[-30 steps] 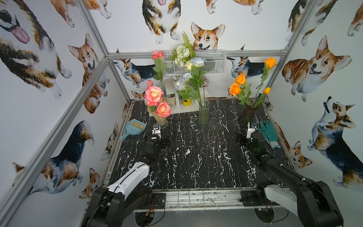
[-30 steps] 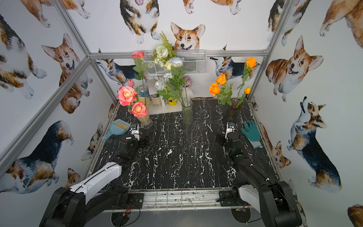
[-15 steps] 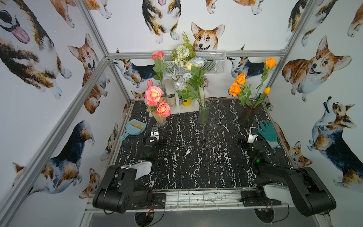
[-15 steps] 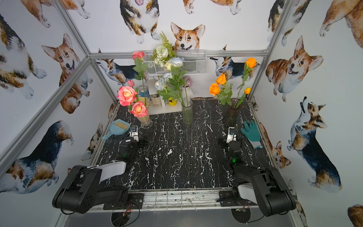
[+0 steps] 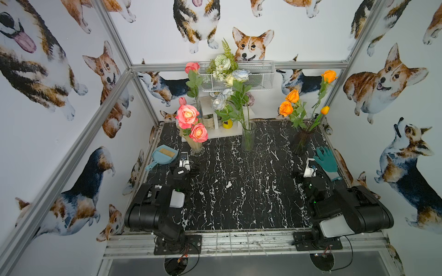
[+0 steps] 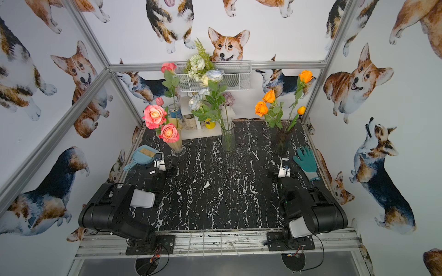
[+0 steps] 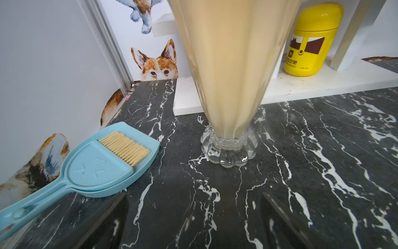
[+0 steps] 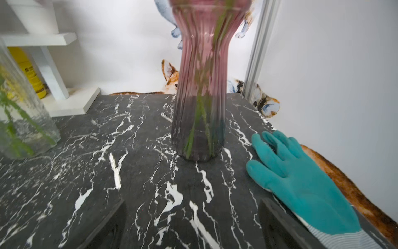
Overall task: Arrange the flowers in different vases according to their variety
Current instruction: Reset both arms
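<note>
All three vases stand upright in a row across the far part of the black marble table (image 5: 239, 191). The cream vase (image 5: 196, 145) is on the left, and the pink flowers (image 5: 187, 116) rise out of it. Their stems run roughly straight up, the two big heads turn up toward the ceiling, and one tall stem reaches well above them.

In the middle is the clear vase (image 5: 248, 137). Its white and pale-blue flowers (image 5: 240, 74) have near-vertical stems that lean a touch toward the left wall.

On the right, the purple vase (image 5: 301, 142) holds the orange flowers (image 5: 286, 108). Those stems fan apart, and the longest slants toward the right wall.

Moving outward, the left gripper (image 7: 193, 198) sits low on the table and faces the cream vase's glass foot. Its jaws are spread wide with nothing between them, and it is clear of the vase. A blue dustpan (image 7: 103, 166) lies just beside it.

The right gripper (image 8: 192, 201) is likewise spread wide and empty. It faces the purple vase's base, and a teal glove (image 8: 301, 183) lies flat next to it.

A white shelf (image 5: 215, 133) with a yellow jar (image 7: 310, 41) sits behind the vases.
</note>
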{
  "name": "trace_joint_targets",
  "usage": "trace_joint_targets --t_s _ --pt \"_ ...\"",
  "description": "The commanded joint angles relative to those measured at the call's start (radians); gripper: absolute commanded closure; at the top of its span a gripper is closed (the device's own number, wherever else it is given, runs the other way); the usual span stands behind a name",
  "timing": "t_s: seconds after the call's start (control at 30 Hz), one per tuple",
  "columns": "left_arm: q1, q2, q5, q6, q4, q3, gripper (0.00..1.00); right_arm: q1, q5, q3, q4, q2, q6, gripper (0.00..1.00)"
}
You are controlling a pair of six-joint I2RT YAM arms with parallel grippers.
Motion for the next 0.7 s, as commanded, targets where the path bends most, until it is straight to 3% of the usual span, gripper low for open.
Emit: trace_joint_targets --t_s 0.0,0.07,0.17,0.67 --pt "0.015 0.002 0.045 -0.024 0.052 0.007 0.0 -0.003 0.0 0.032 -0.001 -0.026 0.017 0.0" --pt "0.021 0.006 0.056 -0.024 0.061 0.006 0.0 -0.002 0.018 0.02 0.085 0.012 0.009 0.0" --pt "0.021 0.003 0.056 -0.026 0.058 0.008 0.0 0.0 0.026 0.03 0.016 -0.021 0.021 0.0" --pt "0.021 0.004 0.056 -0.026 0.056 0.008 0.0 0.004 0.087 0.039 0.017 -0.009 0.036 0.0"
